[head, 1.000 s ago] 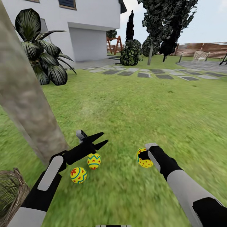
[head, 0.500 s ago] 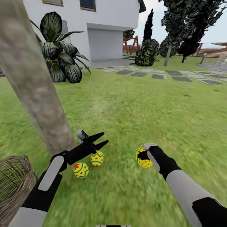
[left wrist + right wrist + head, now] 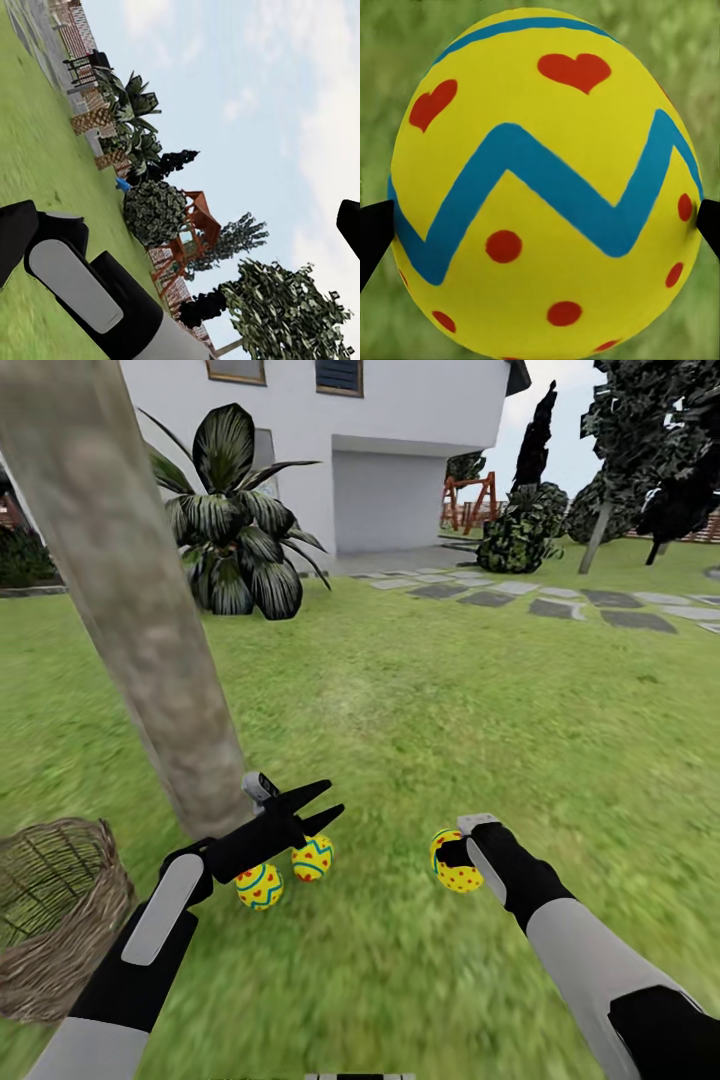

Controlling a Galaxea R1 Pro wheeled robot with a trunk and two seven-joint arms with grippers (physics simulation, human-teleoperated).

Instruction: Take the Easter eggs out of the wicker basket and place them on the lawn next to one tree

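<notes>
In the head view, I hold the third egg (image 3: 453, 865) in the right gripper (image 3: 462, 852), above the lawn (image 3: 450, 690) and some way to the right of the tree (image 3: 130, 590). Two eggs already lie on the grass just beside the foot of the trunk: both with blue zigzags and red marks, close to each other. The left gripper (image 3: 318, 807) hovers over them with its fingers spread and nothing between them. The wicker basket (image 3: 55, 920) stands near the tree at my left side; I see no egg inside, though part of it is cut by the frame.

In the left wrist view, the camera looks far over the garden to the sky, and two dark fingertips confirm the wide opening.

In the right wrist view, the egg (image 3: 547, 187) sits between the two finger pads (image 3: 375, 232), pressed at both sides, with grass behind.

I judge the good way is to bring the right arm toward the trunk, lower until the egg nearly touches the grass, then release slowly so it does not roll away or hit the other two.
</notes>
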